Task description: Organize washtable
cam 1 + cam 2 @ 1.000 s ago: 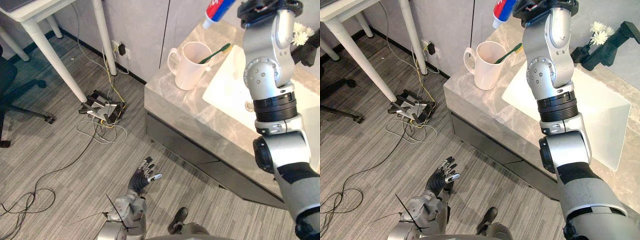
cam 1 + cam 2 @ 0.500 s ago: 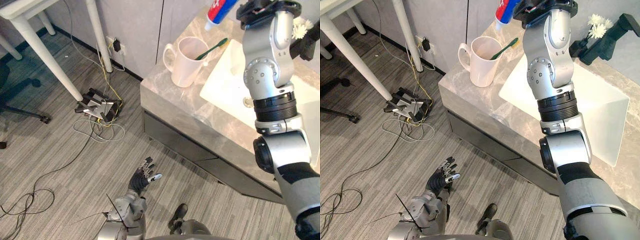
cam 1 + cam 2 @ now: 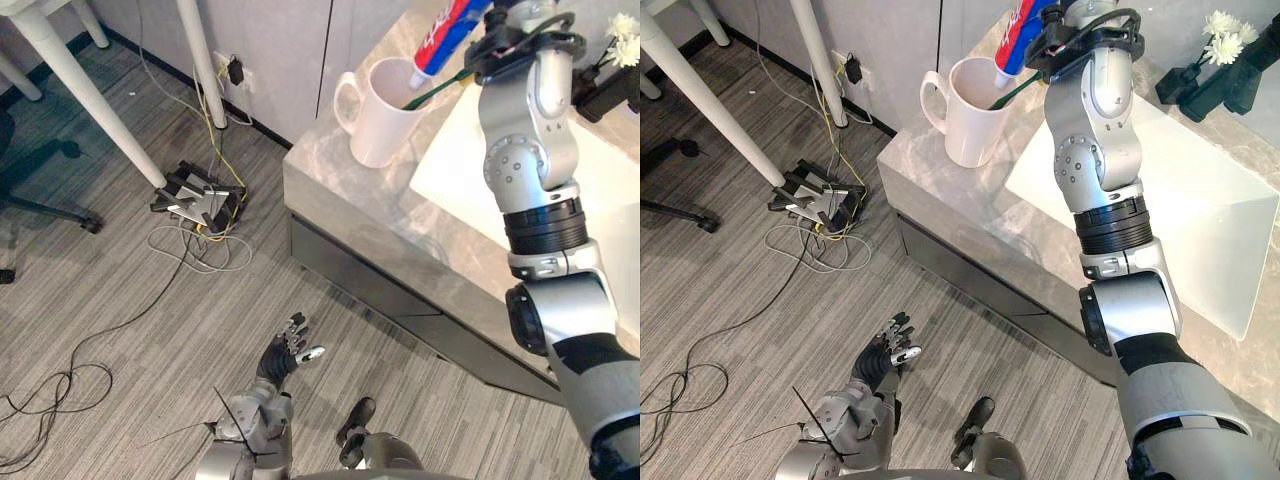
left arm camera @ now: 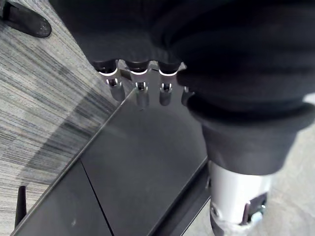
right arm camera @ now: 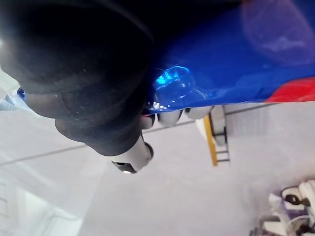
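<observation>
Holding toothpaste tube [image 3: 447, 38] cap-down at the mouth of the white mug [image 3: 385, 120]; right robot hand [image 3: 520, 28] clamped round its upper end.
Keep it steep, slip past the green toothbrush [image 3: 438, 88], release low. Mug stands near the worktop [image 3: 340, 190] corner, sink [image 3: 1200, 220] beside: don't nudge it outward. Left robot hand [image 3: 288, 352] hangs low over the floor [image 3: 120, 300], fingers loosely apart.

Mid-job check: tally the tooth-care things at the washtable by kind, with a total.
mug: 1
toothbrush: 1, standing in the mug
toothpaste tube: 1, held over the mug by the right hand
Total: 3
</observation>
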You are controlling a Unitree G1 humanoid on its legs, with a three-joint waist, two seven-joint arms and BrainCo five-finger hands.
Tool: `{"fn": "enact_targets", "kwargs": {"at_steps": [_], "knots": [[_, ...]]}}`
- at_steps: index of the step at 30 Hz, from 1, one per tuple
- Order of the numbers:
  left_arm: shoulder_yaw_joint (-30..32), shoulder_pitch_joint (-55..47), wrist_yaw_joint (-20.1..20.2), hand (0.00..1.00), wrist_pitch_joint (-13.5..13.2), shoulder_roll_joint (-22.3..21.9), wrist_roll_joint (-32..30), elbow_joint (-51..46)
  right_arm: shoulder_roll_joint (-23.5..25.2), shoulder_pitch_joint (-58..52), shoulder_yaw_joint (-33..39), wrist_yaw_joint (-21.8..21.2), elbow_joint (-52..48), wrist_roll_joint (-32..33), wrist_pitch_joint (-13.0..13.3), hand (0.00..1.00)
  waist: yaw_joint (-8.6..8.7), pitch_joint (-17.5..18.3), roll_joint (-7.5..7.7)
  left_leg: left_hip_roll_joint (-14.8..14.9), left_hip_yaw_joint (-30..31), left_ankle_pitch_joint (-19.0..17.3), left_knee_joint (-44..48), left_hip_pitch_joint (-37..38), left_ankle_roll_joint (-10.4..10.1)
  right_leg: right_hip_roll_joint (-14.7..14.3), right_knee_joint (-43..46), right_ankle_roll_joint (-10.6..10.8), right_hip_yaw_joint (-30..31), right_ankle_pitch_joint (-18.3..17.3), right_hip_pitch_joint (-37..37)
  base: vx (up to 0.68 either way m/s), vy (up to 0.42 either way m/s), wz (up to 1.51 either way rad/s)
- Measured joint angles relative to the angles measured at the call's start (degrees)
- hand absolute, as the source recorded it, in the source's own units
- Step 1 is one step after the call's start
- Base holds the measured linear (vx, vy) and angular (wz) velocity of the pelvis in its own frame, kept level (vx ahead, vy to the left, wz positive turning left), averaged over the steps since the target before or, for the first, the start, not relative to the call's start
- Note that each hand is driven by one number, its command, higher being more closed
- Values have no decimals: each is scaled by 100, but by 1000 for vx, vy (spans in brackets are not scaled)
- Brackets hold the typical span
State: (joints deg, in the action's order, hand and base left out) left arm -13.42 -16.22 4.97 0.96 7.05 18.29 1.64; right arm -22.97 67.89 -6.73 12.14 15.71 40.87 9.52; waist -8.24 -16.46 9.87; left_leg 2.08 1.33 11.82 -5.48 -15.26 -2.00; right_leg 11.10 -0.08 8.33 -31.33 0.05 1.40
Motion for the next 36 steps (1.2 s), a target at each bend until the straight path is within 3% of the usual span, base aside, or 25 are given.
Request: {"fn": "enact_targets", "kwargs": {"at_steps": [36], "knots": [[-1,168,-32,0,-4,4,-44,22,283,-208,-289,-9,-149,-218,-122,100,10,-117,-5,25,-2,-3,-4,-34,1,3,97,-2,8,0,89,-6,4,0]]}}
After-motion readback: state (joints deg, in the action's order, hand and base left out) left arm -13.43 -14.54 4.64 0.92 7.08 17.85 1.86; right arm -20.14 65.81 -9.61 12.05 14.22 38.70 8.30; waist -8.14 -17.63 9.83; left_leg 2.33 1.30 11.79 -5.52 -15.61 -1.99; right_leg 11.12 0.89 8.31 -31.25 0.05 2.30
